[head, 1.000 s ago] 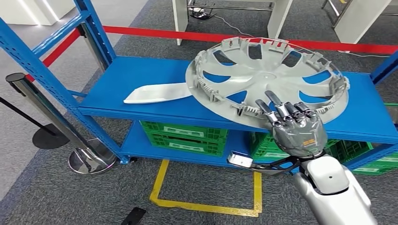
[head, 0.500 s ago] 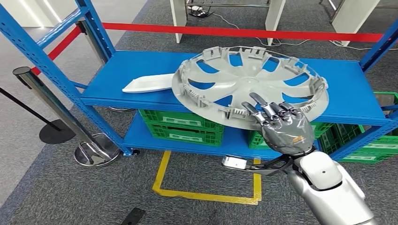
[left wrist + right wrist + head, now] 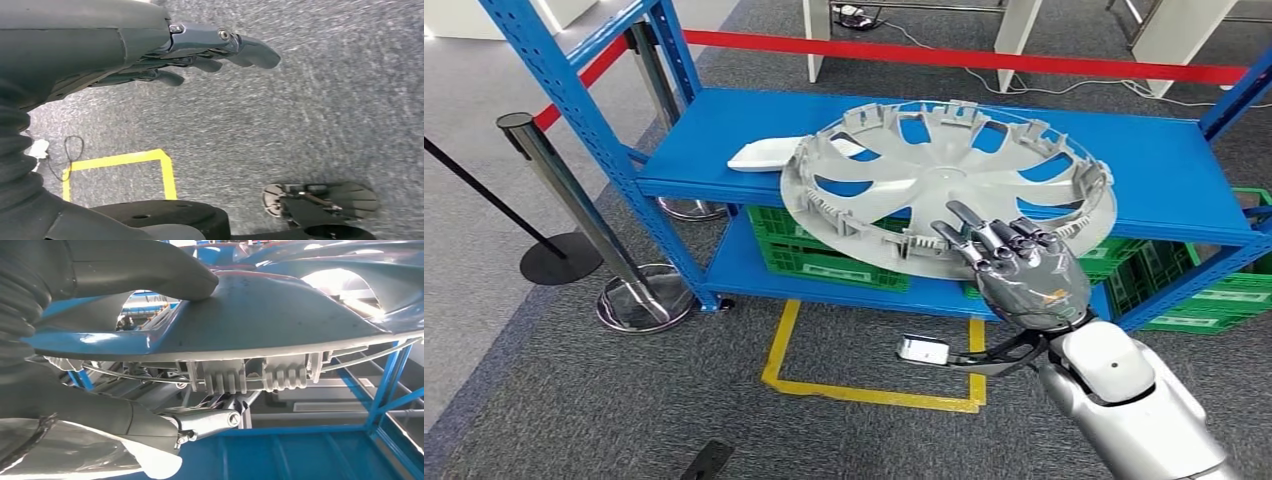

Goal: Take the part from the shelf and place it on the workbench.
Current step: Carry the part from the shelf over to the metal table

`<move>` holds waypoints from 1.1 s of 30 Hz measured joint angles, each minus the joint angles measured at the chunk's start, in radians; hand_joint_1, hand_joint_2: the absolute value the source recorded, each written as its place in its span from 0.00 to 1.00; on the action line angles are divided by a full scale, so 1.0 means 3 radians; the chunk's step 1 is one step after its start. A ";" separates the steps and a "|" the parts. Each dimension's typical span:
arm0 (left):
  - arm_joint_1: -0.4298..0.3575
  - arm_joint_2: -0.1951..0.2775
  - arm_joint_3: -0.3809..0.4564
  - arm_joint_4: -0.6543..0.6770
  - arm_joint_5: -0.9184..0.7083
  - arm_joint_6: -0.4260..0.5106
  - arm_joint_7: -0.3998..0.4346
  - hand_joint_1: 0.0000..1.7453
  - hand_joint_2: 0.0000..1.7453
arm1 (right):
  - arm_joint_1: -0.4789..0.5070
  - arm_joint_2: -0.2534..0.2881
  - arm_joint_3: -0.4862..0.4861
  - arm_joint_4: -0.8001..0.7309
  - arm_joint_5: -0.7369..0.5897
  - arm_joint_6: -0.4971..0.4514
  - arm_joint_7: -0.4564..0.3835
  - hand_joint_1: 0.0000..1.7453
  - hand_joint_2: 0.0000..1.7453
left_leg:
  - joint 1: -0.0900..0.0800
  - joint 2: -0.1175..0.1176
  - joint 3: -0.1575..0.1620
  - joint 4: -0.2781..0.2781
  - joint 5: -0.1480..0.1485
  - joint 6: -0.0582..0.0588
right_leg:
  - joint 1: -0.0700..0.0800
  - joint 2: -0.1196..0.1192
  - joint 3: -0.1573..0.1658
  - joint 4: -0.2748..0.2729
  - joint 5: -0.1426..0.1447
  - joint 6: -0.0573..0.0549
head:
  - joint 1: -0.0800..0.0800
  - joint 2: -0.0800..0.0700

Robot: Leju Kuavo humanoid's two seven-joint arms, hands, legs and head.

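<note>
- The part, a grey wheel cover (image 3: pixel 944 185), is held at its near rim by the right hand (image 3: pixel 1024 272), inner side up and tilted, with the far edge over the blue shelf deck (image 3: pixel 1164 180) and the near edge out past the deck's front lip.
- In the right wrist view the thumb (image 3: pixel 150 270) is laid on one face of the cover (image 3: pixel 270 310) and a finger (image 3: pixel 200 422) is hooked under the clip row on the other face; the rim is clamped between them. A one-edge pinch is judged to be the reason for the tilt: the weight hangs beyond the fingers.
- Whether the far edge is touching the deck cannot be told.
- Beyond the fingers, on the far side of the cover, a white flat piece (image 3: pixel 769 153) is lying on the deck, partly hidden by the rim.
- Below the fingers, green crates (image 3: pixel 824 262) are stored on the lower deck, and a yellow floor marking (image 3: pixel 864 385) is seen under the wrist.
- The left hand (image 3: pixel 200 50) is seen hanging over grey carpet, fingers loosely apart, nothing held.
- Judged step: part lifted off the shelf, carry to workbench not yet done; slip at the pinch is the main risk.
</note>
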 joint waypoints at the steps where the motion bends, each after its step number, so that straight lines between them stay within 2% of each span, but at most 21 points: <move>1: 0.0000 0.0000 0.0000 0.0000 0.0004 0.0000 -0.0002 0.00 1.00 | -0.0009 -0.0002 0.0007 0.0000 -0.0011 0.0000 0.0003 1.00 1.00 | -0.0006 0.0000 -0.0028 0.0004 0.0032 -0.0011 | 0.0009 -0.0002 0.0185 -0.0263 -0.0005 -0.0021 | -0.0003 0.0000; 3: -0.0001 0.0001 0.0002 0.0000 0.0020 0.0001 -0.0007 0.00 1.00 | -0.0032 -0.0003 0.0014 0.0000 -0.0038 -0.0001 0.0011 1.00 1.00 | -0.0007 0.0003 -0.0066 0.0003 0.0101 -0.0040 | 0.0029 -0.0002 0.0395 -0.0598 -0.0075 -0.0044 | -0.0005 0.0000; 5: 0.0002 0.0006 0.0008 0.0000 0.0038 0.0003 -0.0009 0.00 1.00 | -0.0047 -0.0003 0.0016 0.0006 -0.0065 -0.0001 0.0018 1.00 1.00 | 0.0002 0.0000 -0.0093 -0.0006 0.0157 -0.0074 | 0.0029 -0.0006 0.0393 -0.0663 -0.0047 -0.0068 | -0.0002 0.0000; 6: 0.0004 0.0010 0.0012 0.0000 0.0045 0.0004 -0.0009 0.00 1.00 | -0.0056 -0.0003 0.0016 0.0012 -0.0077 -0.0001 0.0020 1.00 1.00 | 0.0005 -0.0005 -0.0113 0.0013 0.0123 -0.0095 | 0.0023 -0.0013 0.0366 -0.0669 -0.0011 -0.0091 | 0.0000 0.0000; 8: 0.0008 0.0020 0.0019 0.0000 0.0055 0.0004 -0.0008 0.00 1.00 | -0.0080 -0.0003 0.0016 0.0027 -0.0097 0.0001 0.0020 1.00 1.00 | 0.0018 -0.0015 -0.0191 0.0227 -0.0128 -0.0140 | 0.0006 -0.0028 0.0286 -0.0681 0.0073 -0.0136 | -0.0004 0.0000; 10: 0.0009 0.0031 0.0030 0.0000 0.0060 0.0004 -0.0008 0.00 1.00 | -0.0099 -0.0003 0.0016 0.0046 -0.0108 0.0001 0.0021 1.00 1.00 | 0.0040 -0.0015 -0.0287 0.0659 -0.0458 -0.0181 | 0.0010 -0.0031 0.0183 -0.0674 0.0154 -0.0152 | -0.0012 0.0000; 11: 0.0008 0.0037 0.0037 0.0000 0.0063 0.0004 -0.0008 0.00 1.00 | -0.0104 -0.0003 0.0016 0.0057 -0.0114 0.0002 0.0021 1.00 1.00 | 0.0049 -0.0015 -0.0309 0.0854 -0.0532 -0.0194 | 0.0011 -0.0031 0.0129 -0.0667 0.0195 -0.0149 | -0.0012 0.0000; 13: 0.0006 0.0047 0.0048 0.0000 0.0069 0.0004 -0.0004 0.00 1.00 | -0.0109 -0.0003 0.0015 0.0078 -0.0136 0.0002 0.0024 1.00 1.00 | 0.0060 -0.0015 -0.0231 0.0984 -0.0451 -0.0206 | 0.0012 -0.0031 0.0013 -0.0646 0.0269 -0.0137 | -0.0012 0.0000; 15: 0.0003 0.0055 0.0052 0.0000 0.0074 0.0004 -0.0002 0.00 1.00 | -0.0118 -0.0003 0.0013 0.0094 -0.0162 0.0001 0.0025 1.00 1.00 | 0.0066 -0.0017 0.0050 0.0683 -0.0301 -0.0196 | 0.0012 -0.0030 -0.0099 -0.0610 0.0339 -0.0121 | -0.0014 0.0000; 17: -0.0007 0.0061 0.0054 -0.0001 0.0083 0.0005 -0.0003 0.00 1.00 | -0.0131 -0.0003 0.0003 0.0102 -0.0186 0.0001 0.0026 1.00 1.00 | 0.0059 -0.0020 0.0387 0.0203 -0.0345 -0.0165 | 0.0020 -0.0029 -0.0177 -0.0573 0.0399 -0.0092 | -0.0013 0.0000; 18: -0.0012 0.0062 0.0057 -0.0001 0.0088 0.0007 -0.0004 0.00 1.00 | -0.0140 -0.0003 -0.0004 0.0106 -0.0199 0.0002 0.0028 1.00 1.00 | 0.0052 -0.0022 0.0479 0.0047 -0.0393 -0.0146 | 0.0021 -0.0031 -0.0198 -0.0566 0.0430 -0.0073 | -0.0013 0.0000; 20: -0.0012 0.0065 0.0066 0.0000 0.0101 0.0011 -0.0008 0.00 1.00 | -0.0161 -0.0003 -0.0016 0.0117 -0.0241 0.0019 0.0038 1.00 1.00 | 0.0042 -0.0020 0.0487 -0.0039 -0.0398 -0.0099 | 0.0016 -0.0033 -0.0225 -0.0572 0.0492 -0.0033 | -0.0010 0.0000; 22: -0.0006 0.0069 0.0075 0.0000 0.0113 0.0013 -0.0009 0.00 1.00 | -0.0179 -0.0004 -0.0037 0.0130 -0.0317 0.0064 0.0056 1.00 1.00 | 0.0044 -0.0005 0.0426 -0.0043 -0.0325 -0.0047 | 0.0006 -0.0020 -0.0277 -0.0511 0.0394 0.0003 | -0.0004 0.0000; 23: -0.0004 0.0071 0.0077 0.0000 0.0118 0.0014 -0.0010 0.00 1.00 | -0.0188 -0.0005 -0.0051 0.0135 -0.0357 0.0088 0.0062 1.00 1.00 | 0.0048 0.0002 0.0385 -0.0047 -0.0283 -0.0022 | 0.0002 -0.0013 -0.0320 -0.0397 0.0247 0.0017 | 0.0001 0.0000; 25: -0.0008 0.0077 0.0080 0.0000 0.0128 0.0015 -0.0011 0.00 1.00 | -0.0205 -0.0008 -0.0077 0.0146 -0.0431 0.0129 0.0065 1.00 1.00 | 0.0043 0.0006 0.0282 -0.0043 -0.0203 0.0005 | -0.0003 -0.0007 -0.0410 -0.0004 -0.0121 0.0036 | 0.0010 0.0000; 26: -0.0009 0.0080 0.0082 0.0000 0.0132 0.0015 -0.0012 0.00 1.00 | -0.0211 -0.0012 -0.0086 0.0153 -0.0455 0.0139 0.0063 1.00 1.00 | 0.0040 0.0006 0.0224 -0.0038 -0.0161 0.0009 | -0.0005 -0.0006 -0.0436 0.0204 -0.0223 0.0044 | 0.0010 0.0000; 27: -0.0009 0.0084 0.0087 0.0000 0.0136 0.0015 -0.0012 0.00 1.00 | -0.0215 -0.0016 -0.0095 0.0160 -0.0480 0.0148 0.0059 1.00 1.00 | 0.0037 0.0006 0.0164 -0.0032 -0.0121 0.0008 | -0.0006 -0.0006 -0.0433 0.0353 -0.0232 0.0048 | 0.0011 0.0000; 29: -0.0008 0.0092 0.0099 0.0000 0.0143 0.0015 -0.0013 0.00 1.00 | -0.0220 -0.0023 -0.0120 0.0170 -0.0517 0.0155 0.0046 1.00 1.00 | 0.0034 0.0006 0.0051 -0.0009 -0.0047 -0.0001 | -0.0008 -0.0007 -0.0301 0.0368 -0.0050 0.0047 | 0.0010 0.0000; 30: -0.0008 0.0095 0.0105 0.0000 0.0146 0.0015 -0.0013 0.00 1.00 | -0.0221 -0.0025 -0.0136 0.0172 -0.0535 0.0158 0.0038 1.00 1.00 | 0.0034 0.0006 0.0003 0.0005 -0.0016 -0.0010 | -0.0009 -0.0007 -0.0158 0.0217 0.0039 0.0041 | 0.0010 0.0000; 31: -0.0008 0.0098 0.0110 0.0000 0.0149 0.0016 -0.0013 0.00 1.00 | -0.0225 -0.0026 -0.0151 0.0173 -0.0552 0.0163 0.0030 1.00 1.00 | 0.0027 0.0005 -0.0038 0.0022 0.0012 -0.0021 | -0.0007 -0.0007 0.0024 -0.0011 0.0062 0.0034 | 0.0011 0.0000; 33: -0.0007 0.0103 0.0122 0.0000 0.0153 0.0017 -0.0016 0.00 1.00 | -0.0232 -0.0028 -0.0176 0.0172 -0.0585 0.0173 0.0014 1.00 1.00 | 0.0017 0.0003 -0.0099 0.0045 0.0075 -0.0047 | -0.0002 -0.0001 0.0320 -0.0438 -0.0022 0.0025 | 0.0010 0.0000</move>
